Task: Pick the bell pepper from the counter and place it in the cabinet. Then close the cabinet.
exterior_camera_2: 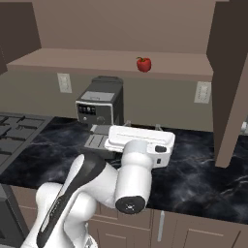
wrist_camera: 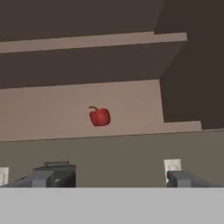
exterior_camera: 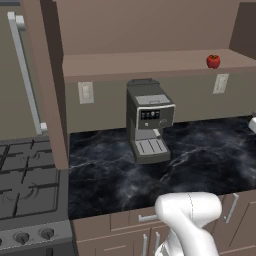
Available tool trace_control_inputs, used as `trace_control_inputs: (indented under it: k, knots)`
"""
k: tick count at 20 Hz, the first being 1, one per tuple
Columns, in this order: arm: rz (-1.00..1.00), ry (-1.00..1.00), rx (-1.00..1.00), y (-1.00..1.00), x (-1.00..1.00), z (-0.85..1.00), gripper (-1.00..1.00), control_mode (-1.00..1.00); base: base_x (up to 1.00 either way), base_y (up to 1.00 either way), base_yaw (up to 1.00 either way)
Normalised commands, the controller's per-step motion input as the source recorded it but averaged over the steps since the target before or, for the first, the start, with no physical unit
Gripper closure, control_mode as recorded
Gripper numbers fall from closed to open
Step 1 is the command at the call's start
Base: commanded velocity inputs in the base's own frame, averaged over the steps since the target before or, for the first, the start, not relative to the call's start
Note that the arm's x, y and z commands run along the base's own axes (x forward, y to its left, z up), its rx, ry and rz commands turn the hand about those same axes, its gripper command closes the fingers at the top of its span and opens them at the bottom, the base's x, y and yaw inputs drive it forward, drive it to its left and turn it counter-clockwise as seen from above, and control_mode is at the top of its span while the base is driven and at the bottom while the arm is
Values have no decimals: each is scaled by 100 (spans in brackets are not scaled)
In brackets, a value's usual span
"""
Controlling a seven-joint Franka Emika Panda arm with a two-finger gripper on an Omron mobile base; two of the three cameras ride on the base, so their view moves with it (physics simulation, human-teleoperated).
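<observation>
Red bell pepper [exterior_camera: 213, 61] already on the bottom board of the cabinet [exterior_camera: 150, 62], resting upright, stem up, toward the right end of that board, well apart from the gripper [wrist_camera: 111, 177]. Same pepper in the right base view [exterior_camera_2: 143, 64] and the hand view [wrist_camera: 100, 116], sitting alone on the brown wood, nothing touching it. Placed right at the front edge, so a closing door may not clear it. Gripper released, fingertips [wrist_camera: 52, 177] spread wide with nothing between them, aimed up at the open cabinet from below. Pulled back and level with the wall under the cabinet, judging by the outlet [wrist_camera: 172, 166] near the right fingertip. Placing step looks done; closing step not yet done. Left cabinet door [exterior_camera: 45, 80] swung open toward the camera, long silver bar handle [exterior_camera: 25, 75] on it; right door [exterior_camera_2: 232, 82] also standing open, edge-on. Next move likely a reach to one door edge or handle to push it shut; risk of a glancing push on the edge-on panel. Below: black marble-veined counter [exterior_camera: 200, 160] with a grey coffee machine [exterior_camera: 148, 120] against the wall, directly under the cabinet. Brown drawers with silver handles [exterior_camera: 145, 218] under the counter. Grey stove top [exterior_camera: 25, 185] with burners and knobs at the left. White wall outlets [exterior_camera: 85, 92] on the taupe backsplash.
</observation>
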Motion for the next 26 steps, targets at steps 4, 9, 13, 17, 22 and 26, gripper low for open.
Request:
trace_control_inputs:
  k: [4,9,13,17,22,26]
  knots:
    - [4,-15,6,-53,0,-1,-100,-100,0,0,0]
    - [5,-3,3,-46,5,0,-100,-100,0,0,0]
    - [3,2,4,-36,24,0,-100,-100,0,0,0]
    - [0,1,0,-39,9,-9,-100,-100,0,0,0]
    - [0,-1,0,-50,5,-16,-100,-100,0,0,0]
    - [0,-7,-4,-46,13,-25,-100,-100,0,0,0]
